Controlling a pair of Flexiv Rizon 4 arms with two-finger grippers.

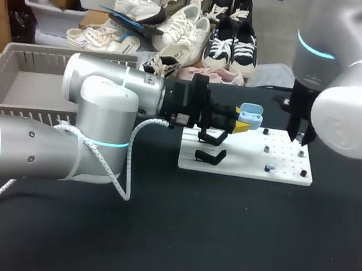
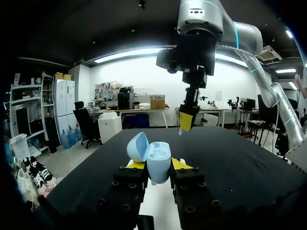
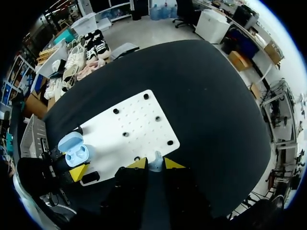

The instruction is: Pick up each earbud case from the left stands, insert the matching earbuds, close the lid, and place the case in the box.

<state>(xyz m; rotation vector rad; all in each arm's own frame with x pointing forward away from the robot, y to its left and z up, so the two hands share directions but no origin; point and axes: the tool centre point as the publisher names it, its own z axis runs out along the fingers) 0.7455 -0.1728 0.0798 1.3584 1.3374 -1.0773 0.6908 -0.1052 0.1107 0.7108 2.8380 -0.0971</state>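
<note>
The left tool (image 2: pixel 158 166) clamps the open earbud case (image 2: pixel 158 154) and the right tool (image 3: pixel 154 163) clamps an earbud (image 3: pixel 155 167): this looks like the insertion step, likely calling next for aligning bud over cavity.

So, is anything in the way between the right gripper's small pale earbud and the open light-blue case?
Nothing visible: open air separates the small pale earbud and the light-blue plastic case in the left gripper.

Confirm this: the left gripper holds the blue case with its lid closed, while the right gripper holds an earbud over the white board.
Not closed: the left wrist view shows the case in the left gripper with its lid open. The right gripper does hold an earbud over the board.
</note>
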